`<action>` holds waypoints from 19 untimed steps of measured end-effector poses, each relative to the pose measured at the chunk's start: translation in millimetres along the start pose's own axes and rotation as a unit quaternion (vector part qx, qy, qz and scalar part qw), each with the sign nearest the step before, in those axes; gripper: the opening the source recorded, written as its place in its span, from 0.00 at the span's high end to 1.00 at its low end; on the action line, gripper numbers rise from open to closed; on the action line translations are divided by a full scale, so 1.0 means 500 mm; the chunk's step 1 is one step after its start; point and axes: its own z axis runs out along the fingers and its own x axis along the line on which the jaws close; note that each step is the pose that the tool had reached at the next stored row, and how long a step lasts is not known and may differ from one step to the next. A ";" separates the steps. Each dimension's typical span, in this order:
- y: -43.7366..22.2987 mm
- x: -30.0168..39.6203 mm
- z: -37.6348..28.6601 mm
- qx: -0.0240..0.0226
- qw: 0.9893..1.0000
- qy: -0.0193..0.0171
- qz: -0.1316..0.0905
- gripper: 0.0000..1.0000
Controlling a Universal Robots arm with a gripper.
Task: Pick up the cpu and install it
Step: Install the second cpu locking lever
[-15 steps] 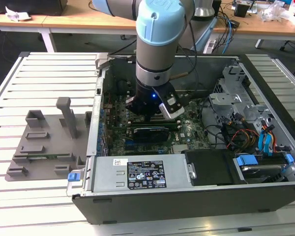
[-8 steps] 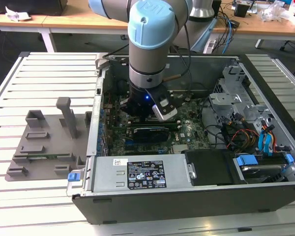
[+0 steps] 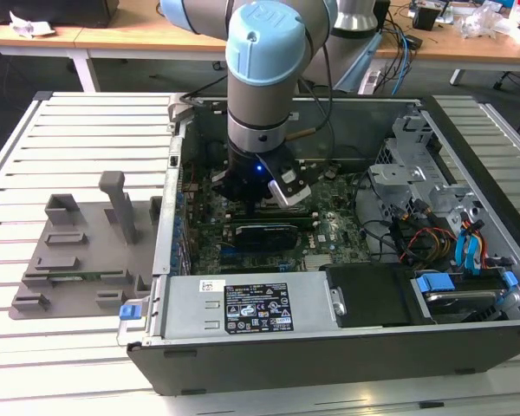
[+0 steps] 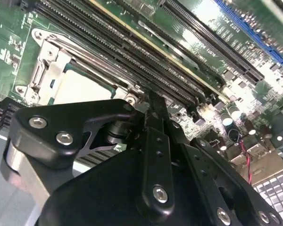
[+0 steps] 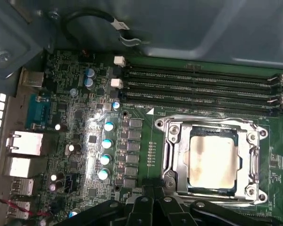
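Black gripper linkage sits closest to us in both wrist views; its fingers look drawn together with nothing between them, tips just beside the socket frame. We see the cpu lying flat inside that metal frame on the green motherboard, silver top up, its surface glare-washed. In the second wrist view the cpu is partly cut off behind the gripper. Memory slots run just beside the frame.

In the exterior view we see the arm reaching down into the open computer case, its gripper low over the board. A white-and-black label sits on the power supply at the case's near edge; we can't read its print. A grey holder tray rests on the slatted white desk, near the desk's edge on the exterior view's left. Wooden benches with clutter stand behind.
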 end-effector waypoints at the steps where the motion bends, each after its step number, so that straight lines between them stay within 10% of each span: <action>1: 0.001 0.000 -0.004 0.000 1.000 0.000 -0.001 0.89; 3: 0.003 -0.001 -0.021 0.002 1.000 0.000 -0.001 0.89; 12: 0.009 -0.047 -0.024 0.027 1.000 0.002 -0.001 0.89; 19: 0.031 -0.109 -0.033 0.056 0.998 0.005 0.000 0.89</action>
